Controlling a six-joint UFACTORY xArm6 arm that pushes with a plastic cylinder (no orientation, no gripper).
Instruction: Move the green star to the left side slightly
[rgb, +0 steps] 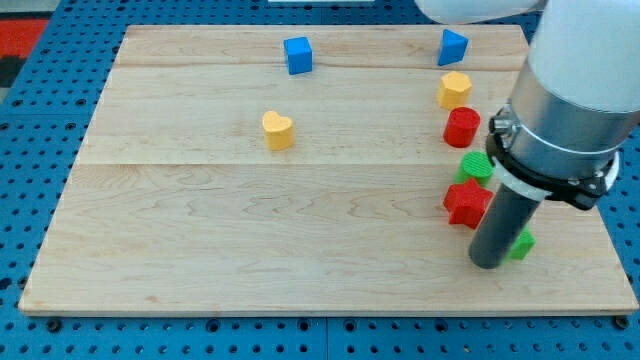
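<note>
My tip (489, 266) rests on the board near the view's lower right. A green block (522, 243) shows just to its right, touching or nearly touching the rod. It is mostly hidden by the rod, so I cannot make out its shape. A second green block (476, 166), rounded, lies above it, partly hidden by the arm. A red star (466, 203) sits between them, just up and left of my tip.
A red cylinder (461, 127), a yellow hexagon (454, 89) and a blue block (452, 46) line up along the right side. A blue cube (297, 55) is at top centre and a yellow heart (277, 130) below it. The board's right edge (612, 240) is close.
</note>
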